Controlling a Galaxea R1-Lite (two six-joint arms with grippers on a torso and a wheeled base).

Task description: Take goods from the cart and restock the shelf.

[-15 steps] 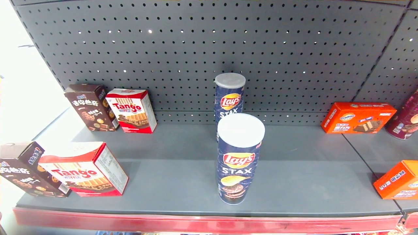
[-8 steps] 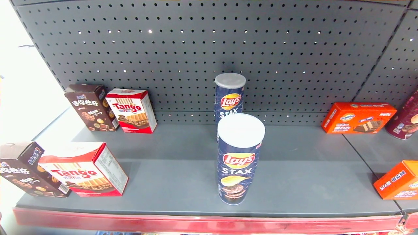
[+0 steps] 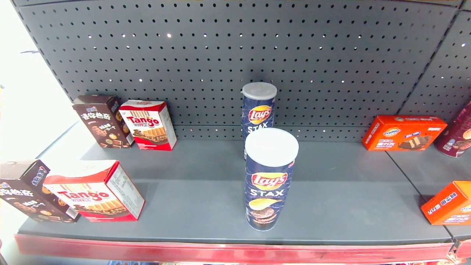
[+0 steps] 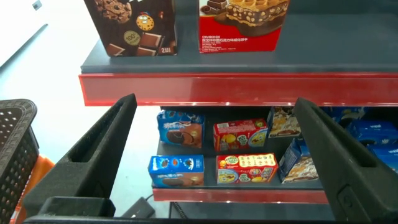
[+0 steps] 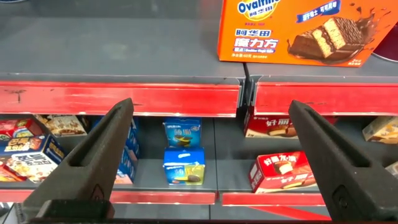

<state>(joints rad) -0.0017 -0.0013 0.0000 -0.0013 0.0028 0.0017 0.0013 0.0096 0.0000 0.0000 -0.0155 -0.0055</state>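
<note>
Two dark blue chip cans stand on the grey shelf point(image 3: 331, 206): one point(image 3: 269, 178) near the front, one point(image 3: 258, 110) behind it by the pegboard. Red wafer boxes point(image 3: 96, 191) point(image 3: 151, 124) and dark cookie boxes point(image 3: 25, 191) point(image 3: 102, 120) sit at the left, orange boxes point(image 3: 403, 132) point(image 3: 449, 203) at the right. My left gripper point(image 4: 214, 155) is open and empty below the shelf's red front edge point(image 4: 236, 90). My right gripper point(image 5: 211, 155) is open and empty too, facing the red edge point(image 5: 124, 98) under an orange box point(image 5: 292, 31).
Lower shelves hold small snack boxes point(image 4: 239, 134) point(image 5: 183, 165). A dark mesh basket point(image 4: 15, 149) shows beside the left gripper. A dark red can point(image 3: 458, 134) stands at the far right. Bare shelf lies on both sides of the chip cans.
</note>
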